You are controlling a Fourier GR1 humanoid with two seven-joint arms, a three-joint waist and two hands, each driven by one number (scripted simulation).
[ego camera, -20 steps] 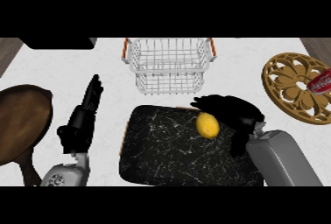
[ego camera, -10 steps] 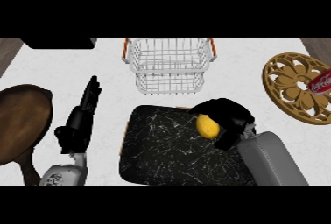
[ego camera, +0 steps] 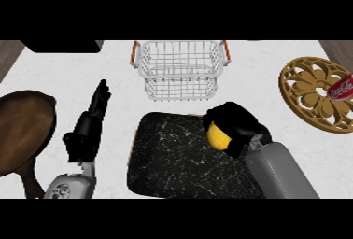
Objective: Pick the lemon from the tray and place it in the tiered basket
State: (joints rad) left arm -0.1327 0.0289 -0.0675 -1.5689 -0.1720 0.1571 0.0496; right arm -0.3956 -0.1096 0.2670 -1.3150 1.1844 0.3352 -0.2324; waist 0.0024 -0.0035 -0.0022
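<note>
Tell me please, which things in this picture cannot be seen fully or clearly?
- Lemon, head view: partly covered by the right hand curled round it.
- Tray: its right part lies under the right forearm.
- Can on the gold trivet: cut off by the right edge.
- Brown pan: cut off by the left edge.
- Tiered basket: its top runs up against the top edge of the view.

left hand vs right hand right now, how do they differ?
The left hand is open, fingers straight and pointing up the counter; the right hand is curled round the lemon. The left hand holds nothing and sits over bare counter beside the tray; the right hand is over the tray's upper right corner, below the tiered basket. Both are black on grey forearms.
</note>
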